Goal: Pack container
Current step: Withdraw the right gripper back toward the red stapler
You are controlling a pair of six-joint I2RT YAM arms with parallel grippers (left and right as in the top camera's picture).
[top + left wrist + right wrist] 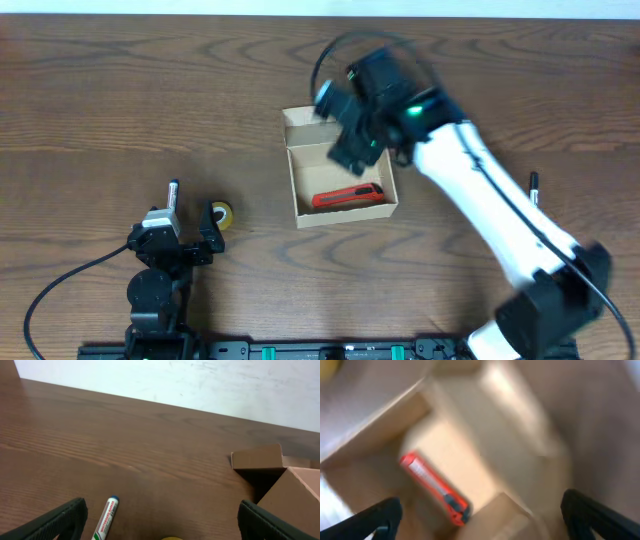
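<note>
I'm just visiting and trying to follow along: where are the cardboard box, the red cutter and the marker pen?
cardboard box (pixel 318 170): overhead view, bare inner floor.
red cutter (pixel 348 197): overhead view, middle of its body.
marker pen (pixel 106 518): left wrist view, labelled white barrel.

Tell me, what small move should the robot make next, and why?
Probably lift the right hand clear of the container and swing it toward the dark pen on its side of the table. The hand is open and empty above the container, the red cutter already lies inside, and that pen is not yet packed.
</note>
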